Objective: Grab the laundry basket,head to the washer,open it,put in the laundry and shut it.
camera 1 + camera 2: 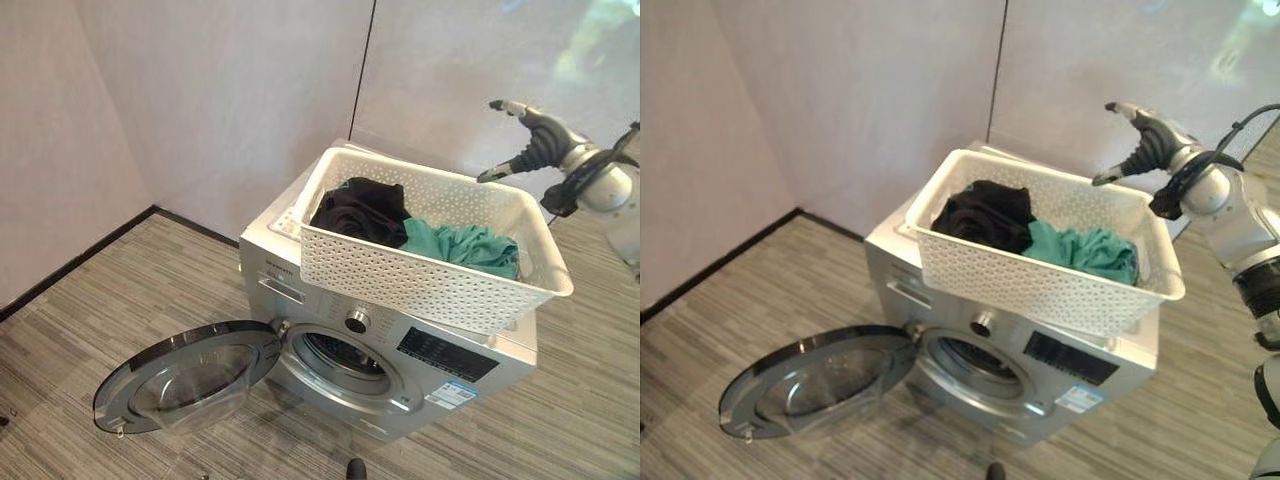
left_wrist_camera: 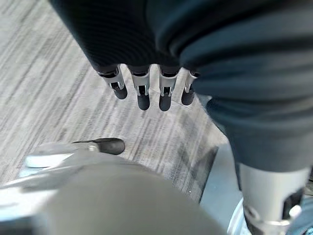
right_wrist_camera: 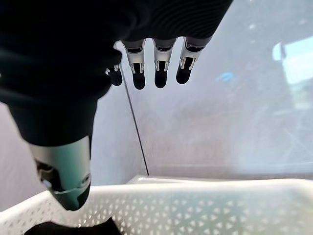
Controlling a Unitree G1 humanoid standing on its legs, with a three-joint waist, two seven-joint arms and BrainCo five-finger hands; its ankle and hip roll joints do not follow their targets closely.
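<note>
The right hand [image 1: 1145,135] hangs in the air above the far right corner of the white laundry basket [image 1: 420,272], its fingers [image 3: 159,73] straight and spread with the thumb held apart, holding nothing and touching nothing. The left hand [image 2: 146,83] is over the grey wood-look floor [image 1: 120,320], its fingers [image 2: 143,95] relaxed and empty.

The basket sits on top of the silver washing machine [image 1: 440,360], overhanging the washer's front edge. Inside the basket, a black garment [image 1: 360,212] lies toward the left end and a teal garment [image 1: 465,245] beside it toward the right, the two touching. Below the basket, the washer's round door [image 1: 185,378] is swung wide open to the left of the drum opening [image 1: 345,355]. Pale walls [image 1: 200,90] stand behind the washer.
</note>
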